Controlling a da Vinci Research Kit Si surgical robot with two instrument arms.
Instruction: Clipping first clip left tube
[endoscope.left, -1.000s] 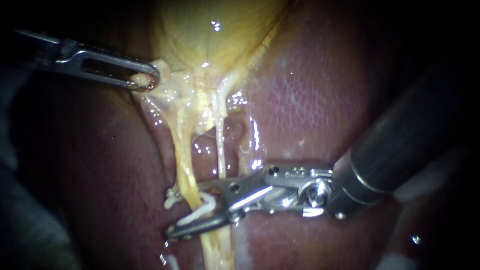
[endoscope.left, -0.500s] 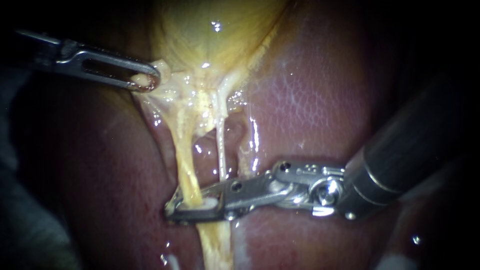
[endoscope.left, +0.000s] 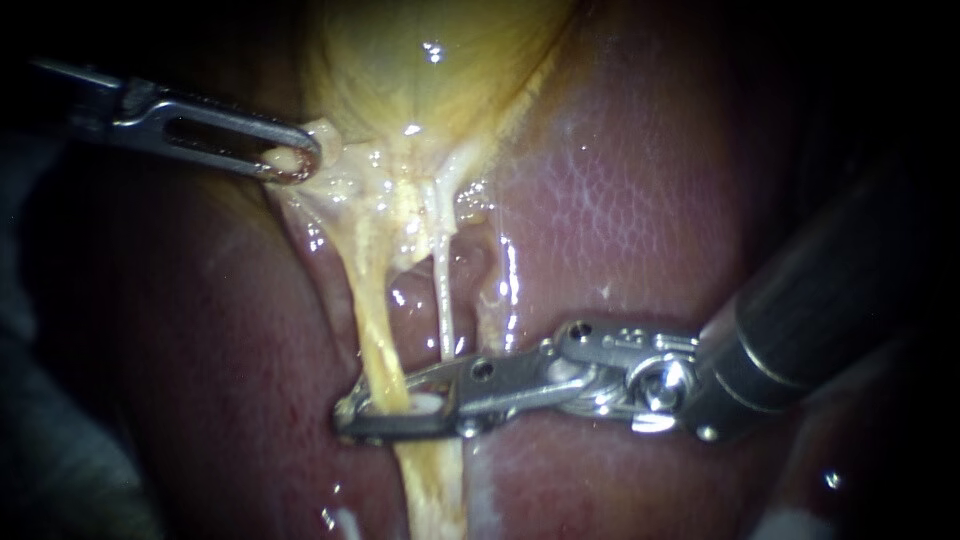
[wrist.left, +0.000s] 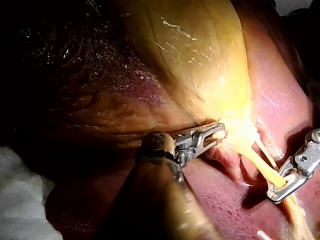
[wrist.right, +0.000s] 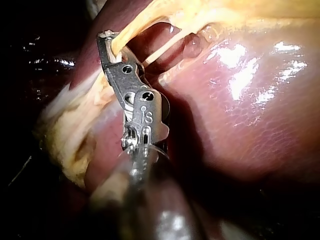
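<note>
Nearest the endoscope, the right instrument (endoscope.left: 350, 418), a dark cylindrical shaft ending in a hinged silver metal tip, was seen reaching in from the right across the glossy reddish-brown liver (endoscope.left: 620, 200). Its two slender jaws were pressed together from both sides onto the left tube (endoscope.left: 372, 330), a thick yellow strand running down from the bulging yellow gallbladder (endoscope.left: 430, 80). The tube was clamped low on its length, just above the point where it broadened into ragged yellow tissue. A small white clip (endoscope.left: 425, 405) was glimpsed between the jaws, just beside the tube (only a sliver of it was exposed, so how it sat on the tube could not be told). Close to the right of the left tube, a thinner pale tube (endoscope.left: 443, 300) was stretched downward and was lost behind the upper jaw. Farther off, the left instrument (endoscope.left: 290, 162), a slim silver tip with slotted jaws, was closed on a pale fold of tissue at the gallbladder's narrow end, and that fold was drawn out toward the left.
</note>
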